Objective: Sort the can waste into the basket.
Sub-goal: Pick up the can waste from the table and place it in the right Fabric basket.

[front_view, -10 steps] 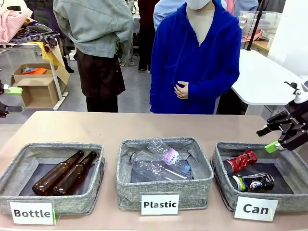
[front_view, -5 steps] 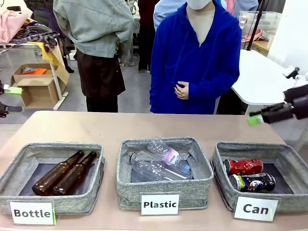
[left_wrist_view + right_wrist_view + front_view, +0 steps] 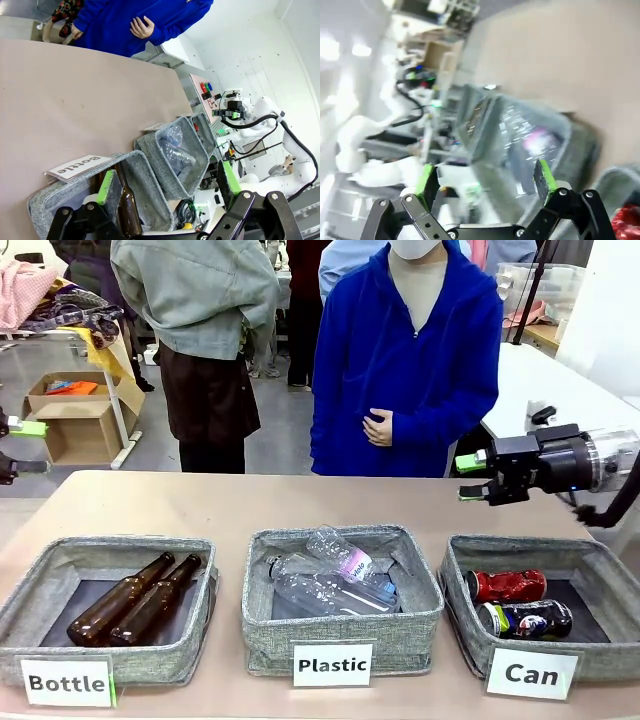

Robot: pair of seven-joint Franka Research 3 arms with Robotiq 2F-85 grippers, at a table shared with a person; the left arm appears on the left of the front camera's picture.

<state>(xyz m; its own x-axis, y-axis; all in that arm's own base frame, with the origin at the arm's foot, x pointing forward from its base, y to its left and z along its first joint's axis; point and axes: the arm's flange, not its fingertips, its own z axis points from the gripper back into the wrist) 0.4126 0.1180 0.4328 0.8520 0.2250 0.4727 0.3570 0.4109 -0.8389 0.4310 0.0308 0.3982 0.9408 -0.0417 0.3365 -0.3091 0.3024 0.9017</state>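
A long tan table [image 3: 230, 502] carries three grey fabric rectangular baskets in a row along its near edge, and a person in a blue hooded jacket [image 3: 405, 360] stands behind its far edge. The grey fabric basket with a white "Can" label [image 3: 598, 585] sits at the table's right end; inside it lie the red metal can with a pinched waist [image 3: 506, 585] and, just nearer the label, the black metal can with a blue-white logo [image 3: 527, 618], both on their sides. The middle grey basket labelled "Plastic" [image 3: 262, 612] holds crumpled clear plastic bottles [image 3: 330, 575]. The left grey basket labelled "Bottle" [image 3: 35, 590] holds two brown glass bottles [image 3: 135, 598] side by side. The right gripper [image 3: 474, 478] hangs above the table behind the Can basket, pointing left, jaws spread and holding nothing. In the left wrist view the left gripper [image 3: 165, 186] is also spread wide and empty.
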